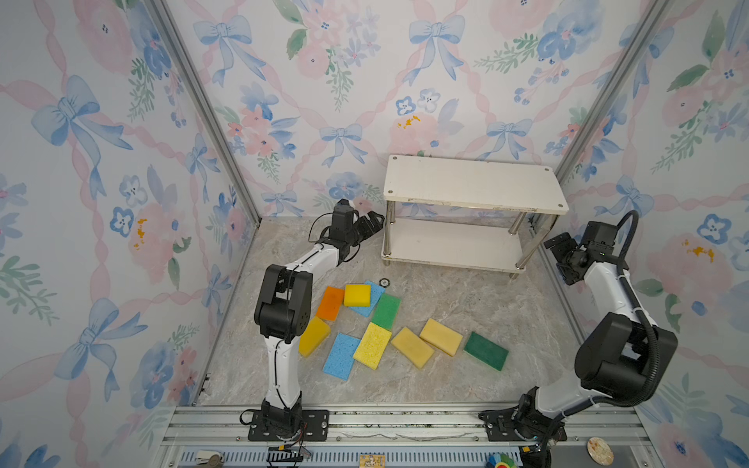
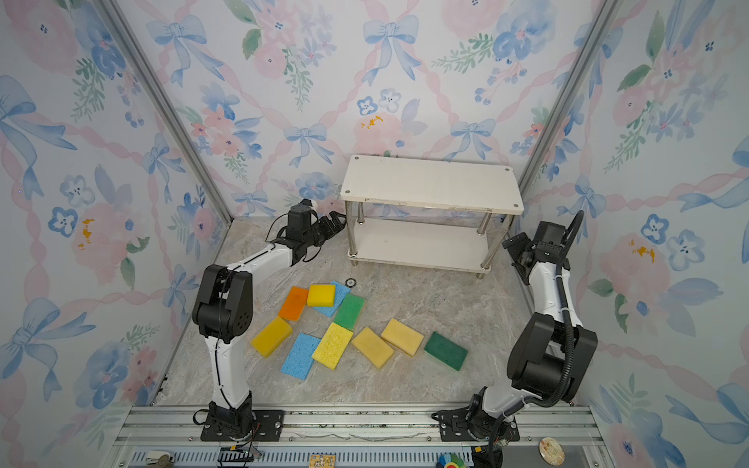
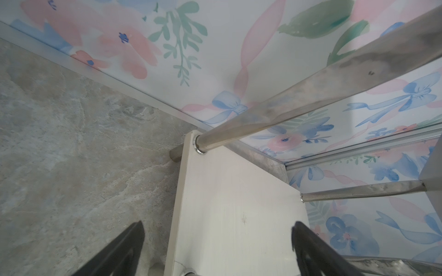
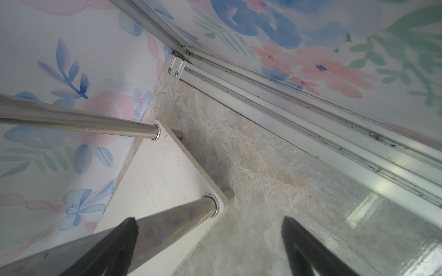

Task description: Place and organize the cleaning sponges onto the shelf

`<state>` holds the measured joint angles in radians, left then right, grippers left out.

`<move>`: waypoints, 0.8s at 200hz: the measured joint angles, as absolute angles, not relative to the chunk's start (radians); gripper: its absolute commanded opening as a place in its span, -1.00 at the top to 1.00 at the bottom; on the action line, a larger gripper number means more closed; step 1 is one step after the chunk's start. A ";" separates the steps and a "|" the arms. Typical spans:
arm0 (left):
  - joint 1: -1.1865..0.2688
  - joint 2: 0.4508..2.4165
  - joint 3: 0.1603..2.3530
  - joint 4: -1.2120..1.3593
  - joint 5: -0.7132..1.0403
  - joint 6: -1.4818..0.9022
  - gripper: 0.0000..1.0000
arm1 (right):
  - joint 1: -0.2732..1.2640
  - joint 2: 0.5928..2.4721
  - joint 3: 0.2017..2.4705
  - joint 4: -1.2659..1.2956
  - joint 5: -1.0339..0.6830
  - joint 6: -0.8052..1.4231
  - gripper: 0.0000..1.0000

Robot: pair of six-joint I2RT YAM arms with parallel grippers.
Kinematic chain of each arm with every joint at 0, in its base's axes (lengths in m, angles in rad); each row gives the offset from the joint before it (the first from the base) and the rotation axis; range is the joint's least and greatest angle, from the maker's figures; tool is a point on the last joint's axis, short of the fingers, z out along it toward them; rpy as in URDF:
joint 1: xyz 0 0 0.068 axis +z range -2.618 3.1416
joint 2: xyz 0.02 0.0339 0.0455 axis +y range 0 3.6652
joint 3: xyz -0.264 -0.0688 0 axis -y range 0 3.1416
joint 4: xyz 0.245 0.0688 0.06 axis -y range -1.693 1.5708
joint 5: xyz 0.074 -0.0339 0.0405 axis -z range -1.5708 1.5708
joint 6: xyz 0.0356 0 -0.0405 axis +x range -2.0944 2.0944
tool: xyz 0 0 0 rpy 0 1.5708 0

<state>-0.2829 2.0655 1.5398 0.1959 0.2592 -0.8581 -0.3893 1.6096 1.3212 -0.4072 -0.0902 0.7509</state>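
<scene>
The left end effector [image 3: 218, 225] is seen with its jaws spread wide and nothing between them. It is held just beside the left end of the shelf [image 1: 474, 182], over the edge of the lower board [image 3: 234, 203]. The right end effector [image 4: 208, 219] is likewise wide open and empty at the shelf's right end, with a chrome leg [image 4: 172, 213] passing close by one finger; whether the two touch cannot be told. Both tiers are bare. All the cleaning sponges [image 1: 412, 347] are lying on the marble-patterned surface [image 1: 466, 308] in front of the shelf, well apart from both end effectors.

The nearest risk is judged to be the shelf itself. If either arm is swung toward the sponges without being drawn clear, a leg or board edge could be knocked and the light rack pushed askew.

Further out, trouble is expected from crowding. A yellow sponge [image 1: 357, 295] is stacked on a blue sponge [image 1: 375, 292], and a speckled yellow sponge [image 1: 372, 345] is pressed against a second blue sponge [image 1: 341, 355]. Two could be pinched together, or a neighbour dragged. Another yellow one [image 1: 314, 335], partly hidden by the left arm [image 1: 283, 308], could be struck by its elbow.
</scene>
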 measured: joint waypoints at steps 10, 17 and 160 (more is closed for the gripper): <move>-0.283 2.072 1.550 0.191 0.259 -0.858 -0.96 | -0.385 1.629 1.334 -0.403 -0.098 0.750 -0.94; -0.283 2.077 1.558 0.191 0.260 -0.858 -0.96 | -0.384 1.642 1.342 -0.401 -0.102 0.747 -0.94; -0.278 2.171 1.680 0.185 0.281 -0.874 -0.96 | -0.466 1.707 1.241 0.033 -0.543 0.677 -0.94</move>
